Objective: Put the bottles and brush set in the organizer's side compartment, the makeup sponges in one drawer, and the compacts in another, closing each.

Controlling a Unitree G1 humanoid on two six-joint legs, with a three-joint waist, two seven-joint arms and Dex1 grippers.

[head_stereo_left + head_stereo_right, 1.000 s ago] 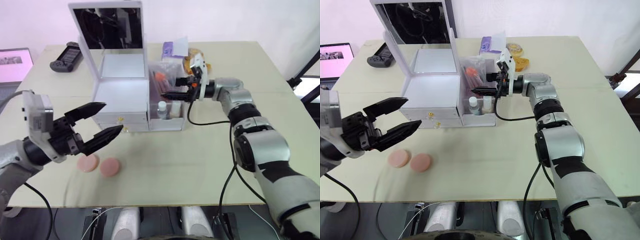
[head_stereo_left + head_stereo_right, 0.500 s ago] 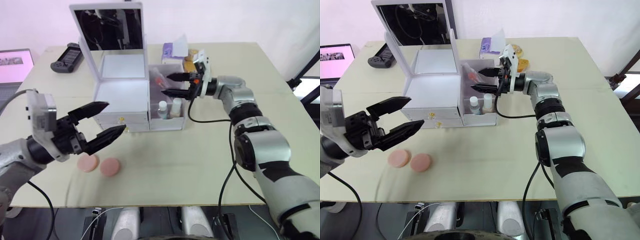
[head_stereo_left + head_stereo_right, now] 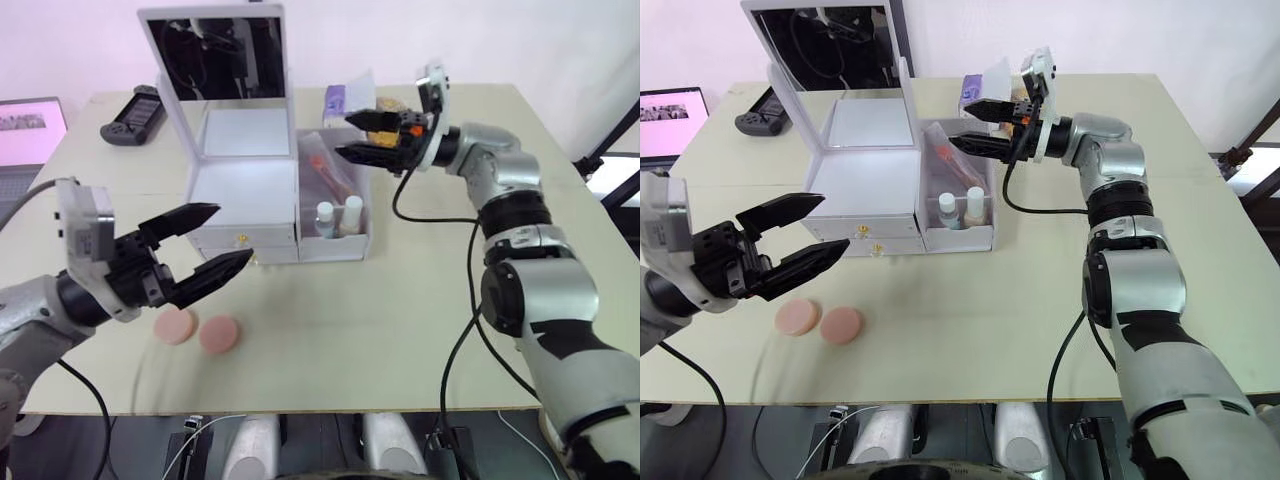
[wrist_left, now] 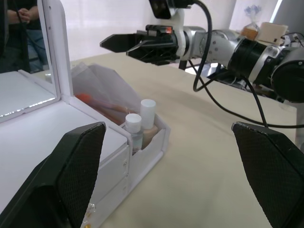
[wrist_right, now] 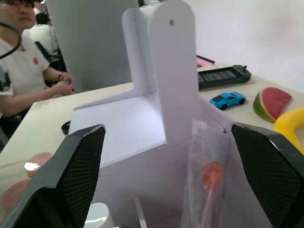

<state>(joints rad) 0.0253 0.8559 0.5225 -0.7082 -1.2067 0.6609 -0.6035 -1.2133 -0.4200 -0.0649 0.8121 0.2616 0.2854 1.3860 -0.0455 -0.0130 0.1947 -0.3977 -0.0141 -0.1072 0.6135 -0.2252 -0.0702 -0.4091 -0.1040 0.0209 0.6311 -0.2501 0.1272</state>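
The white organizer (image 3: 245,190) stands mid-table with its mirror lid (image 3: 215,55) up and both drawers (image 3: 240,238) shut. Its side compartment (image 3: 335,245) holds two white-capped bottles (image 3: 337,215) and the bagged brush set (image 3: 322,165); they also show as bottles (image 4: 140,124) and brush set (image 5: 209,175). My right gripper (image 3: 342,135) hangs open above the compartment's back end, holding nothing. Two flat round pink compacts (image 3: 198,331) lie on the table in front of the organizer. My left gripper (image 3: 232,233) is open high above them, before the drawers.
A purple box (image 3: 345,97) and yellow pieces (image 3: 1042,126) sit behind the compartment. A black controller (image 3: 133,113) and a laptop (image 3: 30,125) are at the far left. A seated person (image 5: 21,66), a toy car (image 5: 228,99) and toy fruit (image 5: 271,102) lie beyond the organizer.
My right gripper has opened, risen out of the side compartment and drawn back toward the table's far side. The left gripper has barely moved.
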